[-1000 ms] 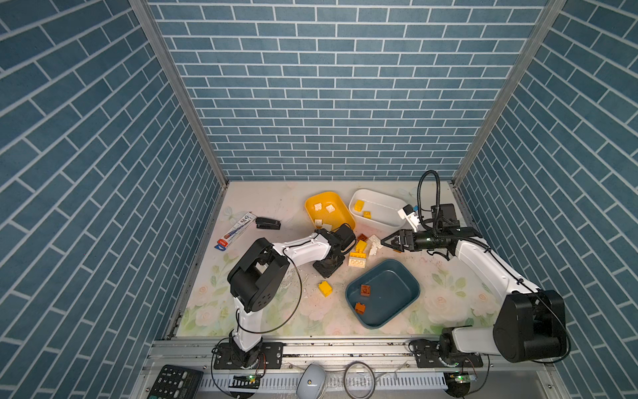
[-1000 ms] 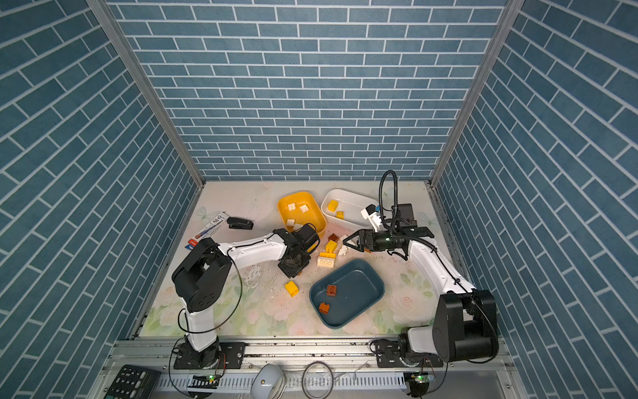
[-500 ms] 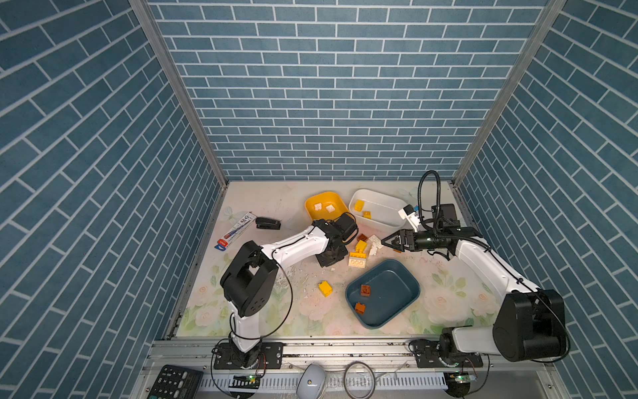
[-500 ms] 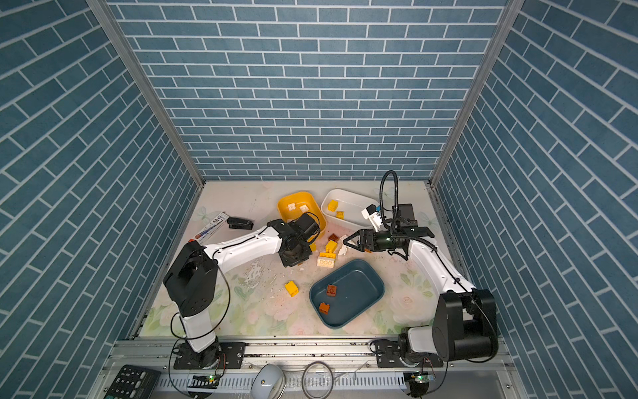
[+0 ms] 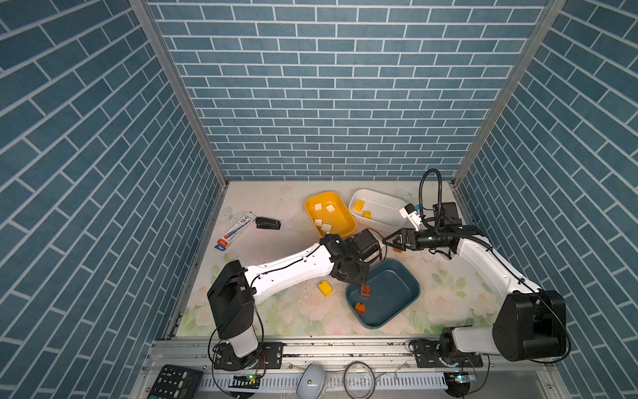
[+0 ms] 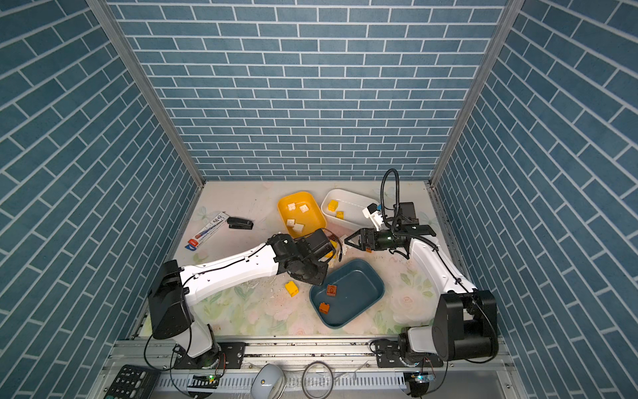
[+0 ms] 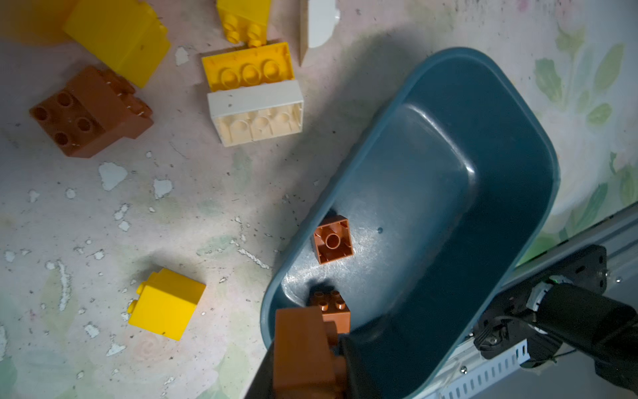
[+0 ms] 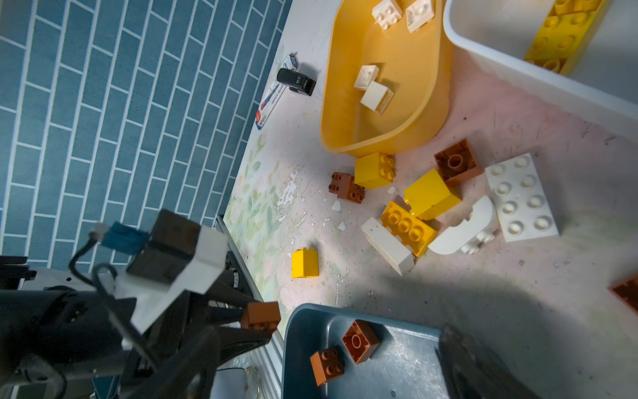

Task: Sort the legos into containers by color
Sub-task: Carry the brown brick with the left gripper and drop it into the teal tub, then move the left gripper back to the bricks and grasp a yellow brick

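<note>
Blue brick-patterned walls (image 5: pixel 331 103) are enclosing the cell on three sides, with metal corner posts (image 5: pixel 181 96) running down to the surface (image 5: pixel 276 203). The surface is showing a pale floral print that is chipping into white patches (image 7: pixel 110 174). A metal rail (image 5: pixel 345 347) is edging the front. Bright light is casting soft shadows.
</note>
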Tool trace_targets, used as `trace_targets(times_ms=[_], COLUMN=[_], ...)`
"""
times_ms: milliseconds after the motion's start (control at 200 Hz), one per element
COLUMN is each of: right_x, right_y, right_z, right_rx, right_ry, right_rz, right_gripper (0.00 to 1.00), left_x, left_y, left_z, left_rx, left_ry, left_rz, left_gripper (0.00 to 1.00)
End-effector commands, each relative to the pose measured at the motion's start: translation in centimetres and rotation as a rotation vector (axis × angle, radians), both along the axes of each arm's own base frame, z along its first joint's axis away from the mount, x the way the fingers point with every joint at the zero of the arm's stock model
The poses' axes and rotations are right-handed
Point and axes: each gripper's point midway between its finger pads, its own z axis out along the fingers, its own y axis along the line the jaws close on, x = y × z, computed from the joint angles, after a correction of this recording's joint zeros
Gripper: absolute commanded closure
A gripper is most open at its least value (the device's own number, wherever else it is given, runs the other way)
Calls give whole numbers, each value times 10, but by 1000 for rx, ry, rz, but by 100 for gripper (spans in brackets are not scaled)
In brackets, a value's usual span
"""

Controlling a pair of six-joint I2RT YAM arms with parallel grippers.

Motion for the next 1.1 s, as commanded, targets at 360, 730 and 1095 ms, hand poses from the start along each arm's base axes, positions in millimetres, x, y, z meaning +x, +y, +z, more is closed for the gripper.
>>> trace_targets(times_ms=[360,730,1095], right_x=[-11,-11,-6], right_y=[-5,-4,4], right_z=[8,13,9], right_rx=[-17,-12,34], right_ry=[-39,-48,-39], right_rz=[-3,-4,-8], right_gripper=[1,1,1], left_x=[-21,-12,18], left_y=[-21,13,96], left_z=[-51,-12,-22], left_rx=[86,140,78], left_ry=[-18,-51,41], left_rz=[-227,-206,379], left_gripper=[69,33,26])
